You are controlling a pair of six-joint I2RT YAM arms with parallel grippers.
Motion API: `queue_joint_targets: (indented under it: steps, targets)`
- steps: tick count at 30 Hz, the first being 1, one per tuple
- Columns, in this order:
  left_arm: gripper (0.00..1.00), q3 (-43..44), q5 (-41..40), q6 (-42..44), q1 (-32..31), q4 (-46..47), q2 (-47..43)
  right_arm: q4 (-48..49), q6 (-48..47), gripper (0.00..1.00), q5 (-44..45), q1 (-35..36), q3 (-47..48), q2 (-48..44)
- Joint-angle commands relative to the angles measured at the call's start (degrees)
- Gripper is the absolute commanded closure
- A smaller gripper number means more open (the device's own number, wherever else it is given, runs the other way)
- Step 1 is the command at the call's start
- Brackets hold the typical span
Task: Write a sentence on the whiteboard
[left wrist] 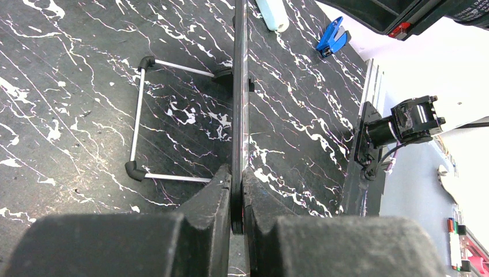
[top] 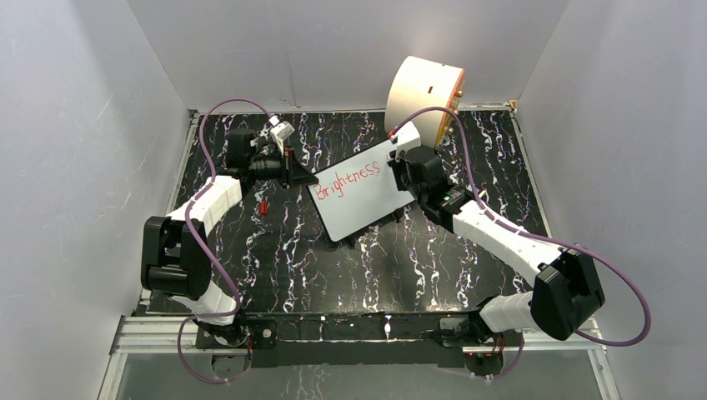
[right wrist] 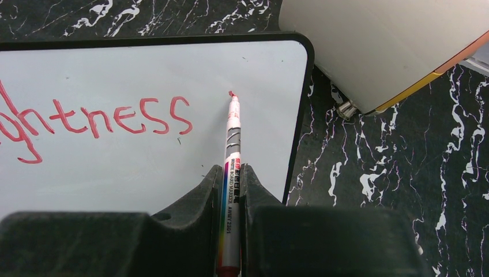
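Writing is under way: you have one word, "Brightness", of the sentence (top: pixel 348 180) in red on the whiteboard (top: pixel 360 193). The board sits propped on a wire stand (left wrist: pixel 138 115) near the middle of the table (top: pixel 417 267), just in front of the cream drum (top: pixel 421 96).

Your right gripper (right wrist: pixel 232 179) is clamped on the marker (right wrist: pixel 232 138). Its tip seems to meet the board just right of the last "s", beside a small red fleck.

Little room remains before the right rim, so I judge the next words need a fresh line below, started further left.

Your left gripper (left wrist: pixel 237 187) pinches the board's left edge; hold it firm. Your right arm reaches in from the right, elbow bent outward, and your left stretches forward, wrist turned toward the board.
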Motion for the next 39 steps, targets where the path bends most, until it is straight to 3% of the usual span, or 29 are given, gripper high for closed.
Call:
queue_joint_targets:
  steps: [1,39]
  targets:
    - [1.0,-0.72,-3.09,2.44,-1.48,-5.01,1.04,1.01,0.57,1.0,0.37,-0.4,0.97,-0.11]
    - [1.0,-0.7,-2.86,2.44,-1.51,-4.96,1.18,-3.24,1.23,1.0,-0.1,-0.4,0.0,-0.3]
